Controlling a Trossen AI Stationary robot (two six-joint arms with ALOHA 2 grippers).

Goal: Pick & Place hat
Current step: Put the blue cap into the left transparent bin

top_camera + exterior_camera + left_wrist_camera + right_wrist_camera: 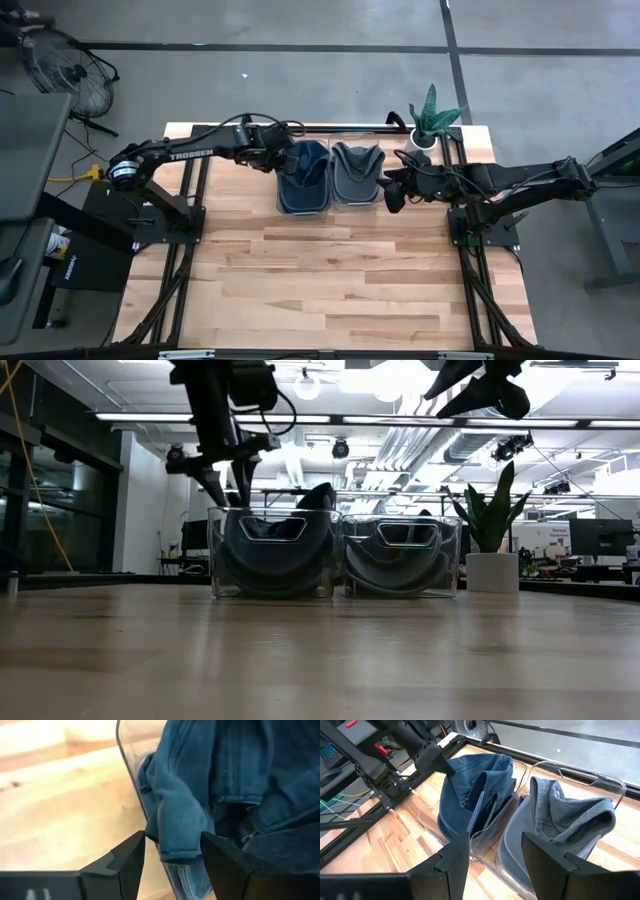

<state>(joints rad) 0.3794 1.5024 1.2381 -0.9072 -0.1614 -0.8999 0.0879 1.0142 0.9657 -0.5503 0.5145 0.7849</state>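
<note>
A blue denim hat (305,170) sits crumpled in the left of two clear bins (300,207) at the table's far middle. A grey hat (357,172) sits in the right bin (580,775). My left gripper (172,865) is open at the left bin's left rim (215,510). Its fingers stand on either side of the blue hat's folded edge (172,840) and the bin wall, and I see no touch. My right gripper (495,855) is open and empty, raised just right of the grey hat's bin (393,190).
A potted plant (430,115) stands at the far right corner, close behind my right arm. Bare wooden table (330,280) stretches from the bins to the near edge. A fan (70,65) stands on the floor beyond the table's left.
</note>
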